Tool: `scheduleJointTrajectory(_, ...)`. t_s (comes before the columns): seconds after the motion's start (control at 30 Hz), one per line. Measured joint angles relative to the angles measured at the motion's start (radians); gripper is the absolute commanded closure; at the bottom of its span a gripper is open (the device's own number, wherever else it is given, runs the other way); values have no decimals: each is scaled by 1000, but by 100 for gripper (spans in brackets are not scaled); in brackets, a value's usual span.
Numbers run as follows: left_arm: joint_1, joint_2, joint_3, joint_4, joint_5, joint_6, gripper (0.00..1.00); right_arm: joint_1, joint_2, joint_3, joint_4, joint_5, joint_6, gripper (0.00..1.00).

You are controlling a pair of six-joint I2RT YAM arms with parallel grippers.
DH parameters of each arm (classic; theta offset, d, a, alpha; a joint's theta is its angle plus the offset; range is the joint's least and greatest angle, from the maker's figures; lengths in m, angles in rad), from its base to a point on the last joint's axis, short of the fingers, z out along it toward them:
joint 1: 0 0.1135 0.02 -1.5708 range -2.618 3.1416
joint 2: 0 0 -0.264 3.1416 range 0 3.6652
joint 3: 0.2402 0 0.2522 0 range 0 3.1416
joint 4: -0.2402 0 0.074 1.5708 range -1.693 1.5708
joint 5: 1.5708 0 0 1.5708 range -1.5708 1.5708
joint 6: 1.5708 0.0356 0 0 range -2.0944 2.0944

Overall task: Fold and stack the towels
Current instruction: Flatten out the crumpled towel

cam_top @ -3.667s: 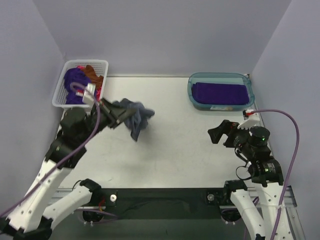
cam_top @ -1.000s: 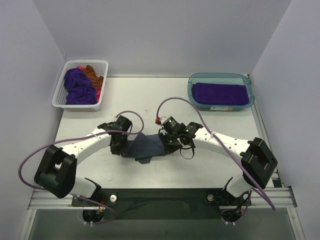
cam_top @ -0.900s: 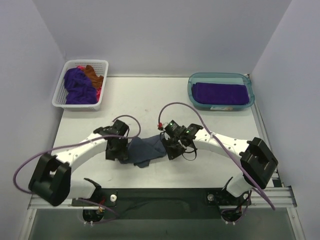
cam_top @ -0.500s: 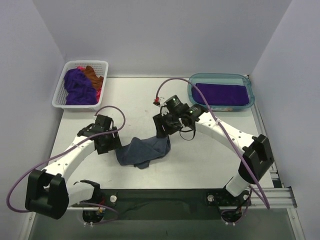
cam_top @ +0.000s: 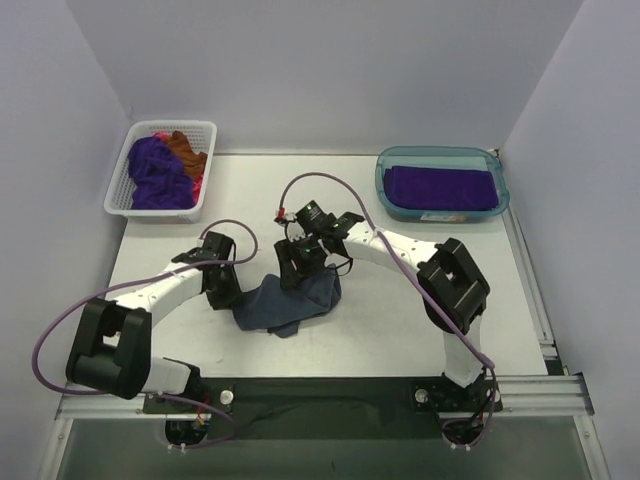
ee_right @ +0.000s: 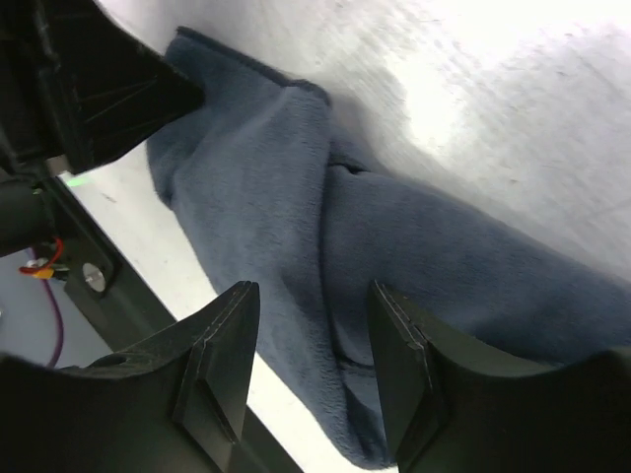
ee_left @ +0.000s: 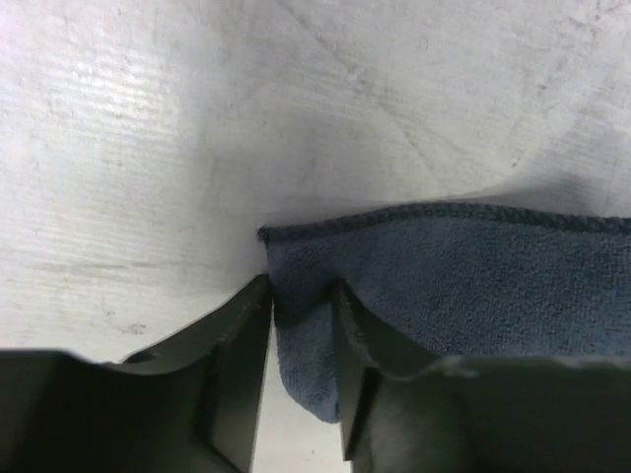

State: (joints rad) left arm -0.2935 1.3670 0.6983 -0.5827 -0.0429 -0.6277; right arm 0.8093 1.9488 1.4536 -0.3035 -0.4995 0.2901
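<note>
Left gripper [ee_left: 301, 296] straddles a corner of the slate-blue towel [cam_top: 285, 305] bunched on the table [cam_top: 400, 300], though I cannot tell whether it bites, and the right gripper [ee_right: 311, 291] hovers jaws apart over the cloth; each should pinch a neighbouring corner firmly, then draw apart to flatten it.

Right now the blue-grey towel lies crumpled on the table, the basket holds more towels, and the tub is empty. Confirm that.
The tub is not empty: a folded purple towel lies in it, as the top external view shows. The rest stands: the blue-grey towel lies crumpled on the table and the basket holds more towels.
</note>
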Motion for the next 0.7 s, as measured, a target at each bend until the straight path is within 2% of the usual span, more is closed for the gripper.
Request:
scheduleJointTrajectory(0.07,0,19,3,13,1,-10,73,9,0,-9,24,-19,17,55)
scheduleJointTrajectory(0.1,0,23,4,19,3,-16,84,11,0,-14,39,-27,24,56)
scheduleJointTrajectory(0.2,-6,29,6,34,5,-21,92,17,0,-28,69,-45,42,59)
scheduleJointTrajectory(0.27,-13,27,6,37,4,-22,95,18,0,-38,84,-56,54,61)
scheduleJointTrajectory(0.33,-18,23,5,34,1,-22,97,18,0,-48,98,-63,60,69)
scheduleJointTrajectory(0.37,-19,17,5,33,-2,-21,98,18,0,-53,104,-66,64,74)
scheduleJointTrajectory(0.4,-20,6,5,30,-6,-19,99,18,0,-59,109,-67,68,86)
scheduleJointTrajectory(0.5,-20,-33,16,0,-29,-12,100,18,0,-71,116,-64,66,100)
scheduleJointTrajectory(0.6,-21,-67,88,-66,-59,11,100,10,-12,-72,108,-34,52,100)
scheduleJointTrajectory(0.7,-29,-93,222,-126,-90,43,100,-4,-73,-71,69,31,14,100)
